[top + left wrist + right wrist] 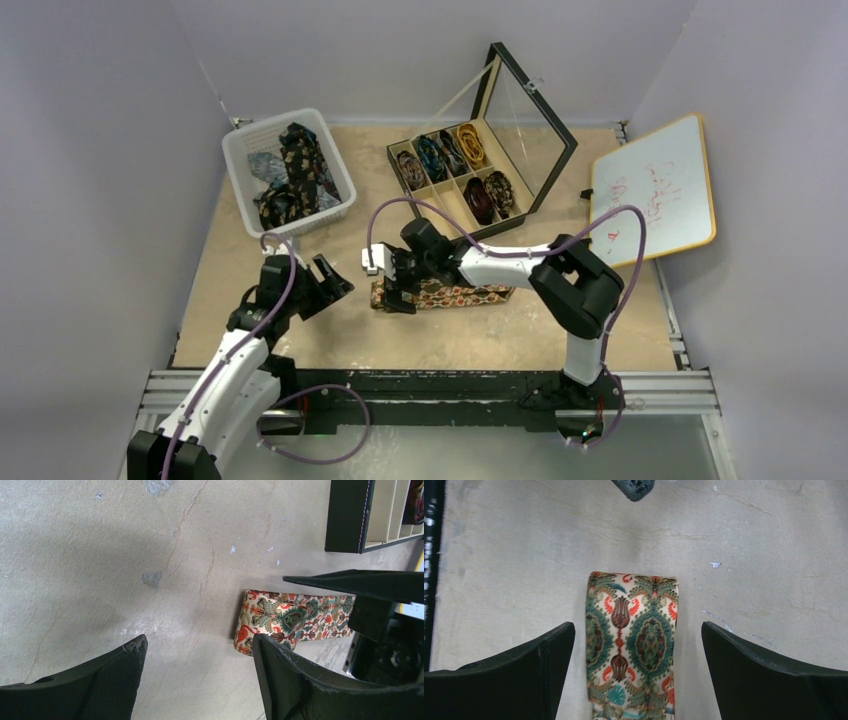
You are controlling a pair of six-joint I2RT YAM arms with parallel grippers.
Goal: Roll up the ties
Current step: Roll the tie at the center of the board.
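Soft, slippery tie (631, 645) is judged best pinched at its folded nine-o'clock end, straddled by wide-open right claw (636, 627); left claw (200, 640) is also open.

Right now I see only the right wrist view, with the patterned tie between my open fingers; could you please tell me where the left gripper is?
Observer: The left gripper is open, hovering just left of the end of the tie.
Operator: Thanks. Is the tie rolled behind my wrist?
Observer: No, the part I can see is a straight, uncoiled band running to the right.
Operator: Where are the finished ones?
Observer: Several coiled ties sit in the open black box behind it.
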